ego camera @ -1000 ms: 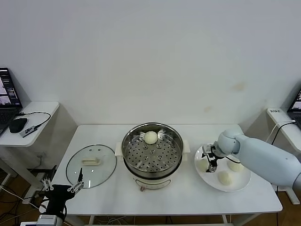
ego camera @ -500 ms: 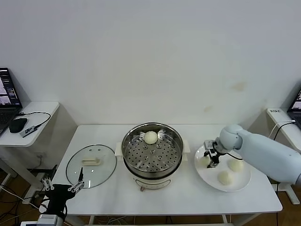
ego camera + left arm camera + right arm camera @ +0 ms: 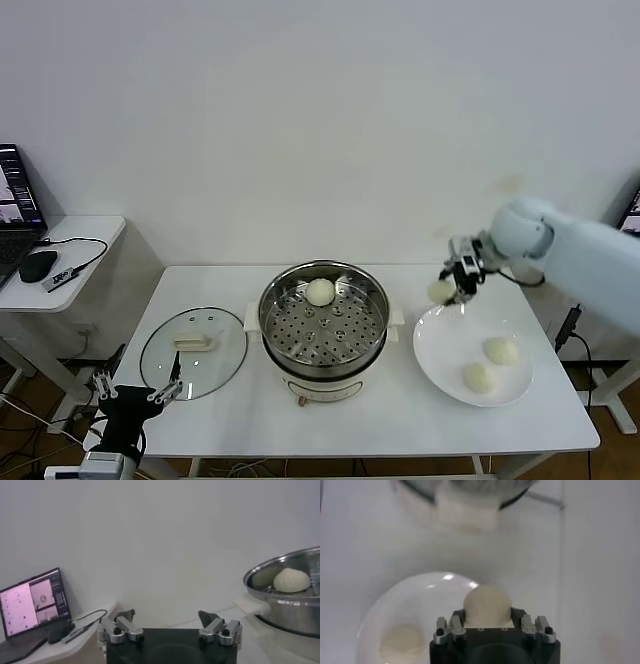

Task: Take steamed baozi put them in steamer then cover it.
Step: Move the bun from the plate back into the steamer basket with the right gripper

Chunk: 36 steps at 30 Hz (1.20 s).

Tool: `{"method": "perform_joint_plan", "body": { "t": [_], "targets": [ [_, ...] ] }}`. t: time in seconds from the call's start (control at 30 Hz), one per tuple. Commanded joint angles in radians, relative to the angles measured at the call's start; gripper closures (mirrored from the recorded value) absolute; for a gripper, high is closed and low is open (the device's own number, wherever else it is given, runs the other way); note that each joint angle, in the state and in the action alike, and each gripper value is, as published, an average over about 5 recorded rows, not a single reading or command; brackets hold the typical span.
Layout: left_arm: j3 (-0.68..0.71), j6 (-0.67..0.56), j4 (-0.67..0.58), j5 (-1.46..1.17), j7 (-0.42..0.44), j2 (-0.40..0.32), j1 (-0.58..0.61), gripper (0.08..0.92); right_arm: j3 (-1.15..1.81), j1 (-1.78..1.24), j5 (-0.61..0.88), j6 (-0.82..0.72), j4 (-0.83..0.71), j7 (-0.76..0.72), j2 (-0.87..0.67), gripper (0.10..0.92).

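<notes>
Lifted clear of the plate (image 3: 432, 352) since a second ago, the right gripper (image 3: 447, 288) now hangs above the plate's steamer-side rim, pinching one baozi (image 3: 441, 291) between its fingers; the right wrist view shows that bun (image 3: 487, 604) seated snugly between the jaws. Two more buns (image 3: 490, 363) lie on the plate, on the side away from the steamer (image 3: 323, 320), and one bun (image 3: 320, 291) already sits at the back of the steamer's perforated tray. The cover (image 3: 194, 351) lies flat on the table beside the steamer, opposite the plate. Beyond the cover, at the table's front edge, the left gripper (image 3: 133, 397) waits with jaws spread wide, holding nothing. To do this carry well, I would keep the bun high enough to pass the steamer's rim, then lower it onto a bare part of the tray, apart from the bun there.
</notes>
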Motion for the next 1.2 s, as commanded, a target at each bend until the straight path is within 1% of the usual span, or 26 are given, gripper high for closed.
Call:
{"method": "perform_joint_plan", "body": {
  "t": [0.03,0.23,0.4,0.53,0.87,1.2],
  "targets": [
    [-0.001,0.003,0.001,-0.001,0.0,0.004,-0.01,0.177,-0.135,0.275,0.283,-0.13,0.133,0.069,0.143,0.441],
    [-0.005,0.005,0.006,-0.005,0.001,0.003,-0.018,0.177,-0.127,0.191,0.387,-0.217,0.109,0.169,0.332,0.44],
    [-0.006,0.005,0.009,-0.005,0.001,-0.002,-0.02,0.177,-0.118,0.099,0.404,-0.281,0.025,0.246,0.489,0.436],
    [-0.008,0.005,0.007,-0.004,0.0,-0.008,-0.019,0.177,-0.124,0.047,0.404,-0.305,-0.035,0.28,0.575,0.432],
    [-0.007,0.004,-0.001,0.0,0.0,-0.024,-0.022,0.177,-0.145,-0.037,0.393,-0.335,-0.122,0.332,0.659,0.431],
    [-0.011,0.001,0.007,-0.002,-0.001,-0.022,-0.024,0.177,-0.146,-0.071,0.371,-0.336,-0.175,0.339,0.685,0.431]
  ]
}}
